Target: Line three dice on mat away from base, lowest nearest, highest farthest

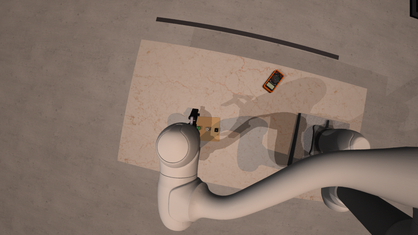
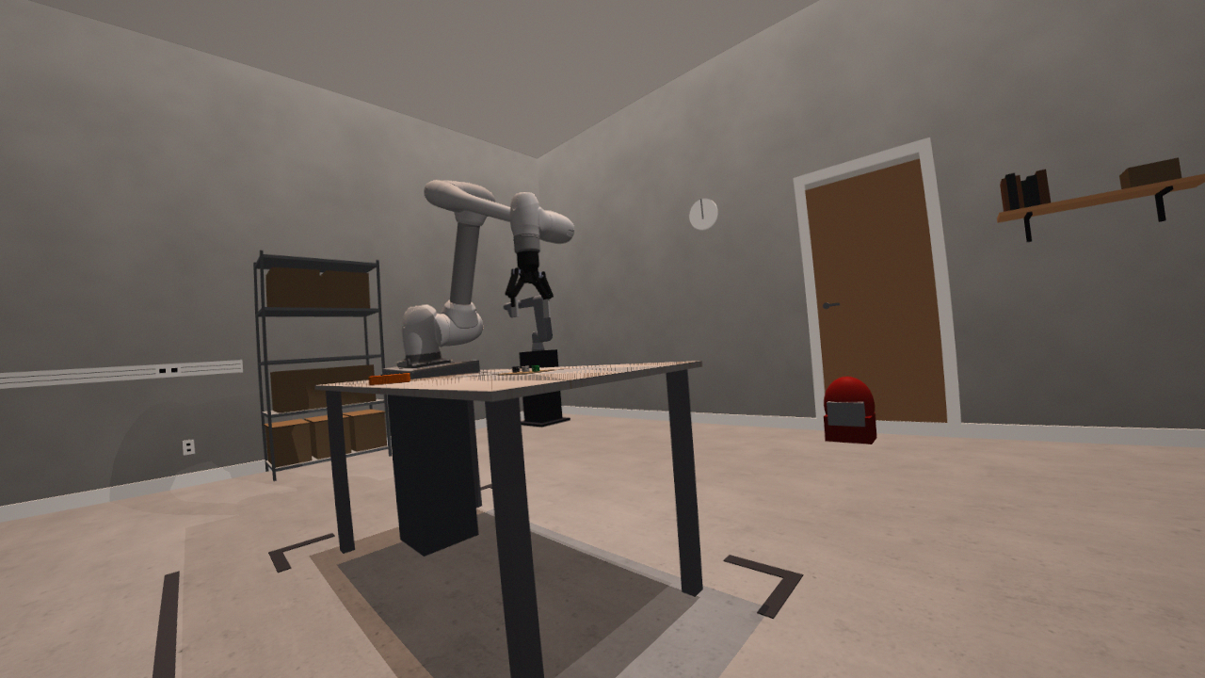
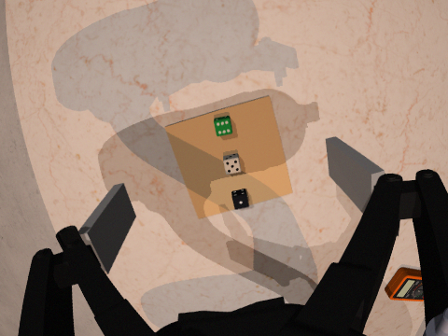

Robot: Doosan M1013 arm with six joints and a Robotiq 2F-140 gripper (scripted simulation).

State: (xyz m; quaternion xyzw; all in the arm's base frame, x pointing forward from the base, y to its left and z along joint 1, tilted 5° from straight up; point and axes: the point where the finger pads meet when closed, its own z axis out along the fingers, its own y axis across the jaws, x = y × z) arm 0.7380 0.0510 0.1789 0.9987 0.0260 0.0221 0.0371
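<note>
Three dice sit in a row on the orange-brown mat (image 3: 231, 152). The green die (image 3: 223, 126) shows six and lies farthest from the base. The white die (image 3: 233, 164) shows five and sits in the middle. The black die (image 3: 242, 198) shows one and lies nearest the base. In the overhead view they show as the green die (image 1: 198, 128), the white die (image 1: 207, 128) and the black die (image 1: 216, 130) on the mat (image 1: 209, 133). My gripper (image 3: 227, 179) is open and empty, high above the mat; it also shows in the side view (image 2: 528, 301).
An orange multimeter (image 1: 273, 81) lies on the marble table top towards the far right; it also shows in the wrist view (image 3: 406, 283). The robot's base plate (image 1: 318, 137) stands at the table's right end. The arm's wrist end overhangs the mat's left edge.
</note>
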